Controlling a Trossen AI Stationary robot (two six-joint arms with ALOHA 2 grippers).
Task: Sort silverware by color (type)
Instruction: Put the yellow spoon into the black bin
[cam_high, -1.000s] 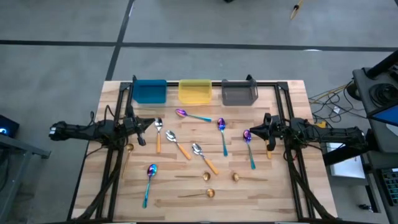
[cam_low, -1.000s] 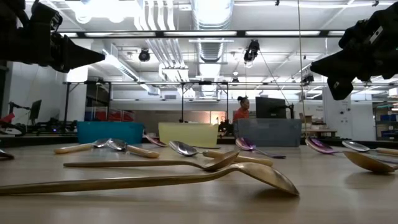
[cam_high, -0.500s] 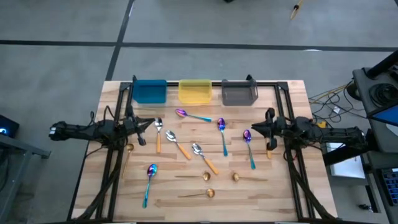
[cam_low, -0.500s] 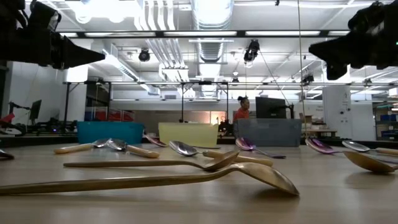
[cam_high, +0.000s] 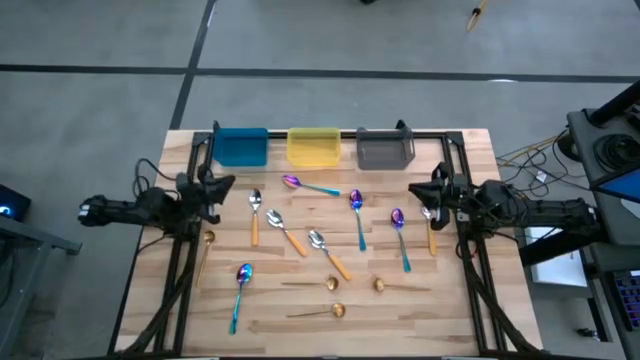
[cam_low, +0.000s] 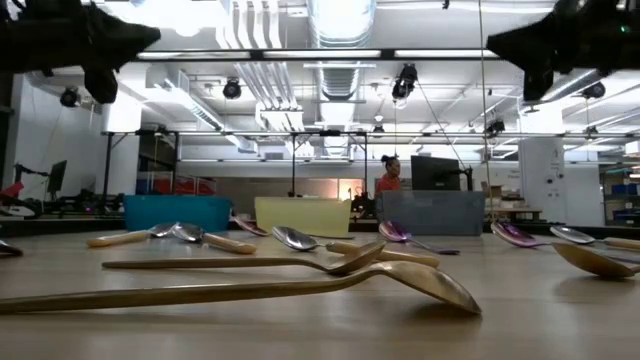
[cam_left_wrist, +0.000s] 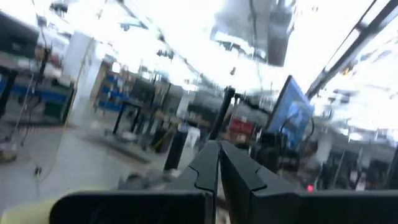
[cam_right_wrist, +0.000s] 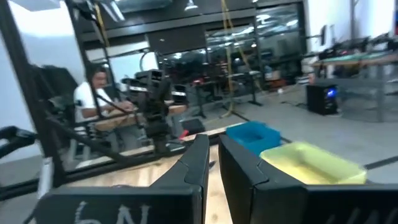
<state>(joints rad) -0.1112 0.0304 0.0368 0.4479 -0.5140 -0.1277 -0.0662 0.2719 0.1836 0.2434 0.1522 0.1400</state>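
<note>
L arm reaches in horizontally from the worktop's left edge, held above the surface; left gripper jaws clenched, empty, pointing right across the worktop. Silverware lies loose mid-worktop btwn the arms: teal-handled, orange-handled & gold spoons, none in bins. R arm comes in level from the right edge, raised off the surface; right gripper jaws nearly clenched w/ a thin gap, nothing in them, well above the silverware.
</note>
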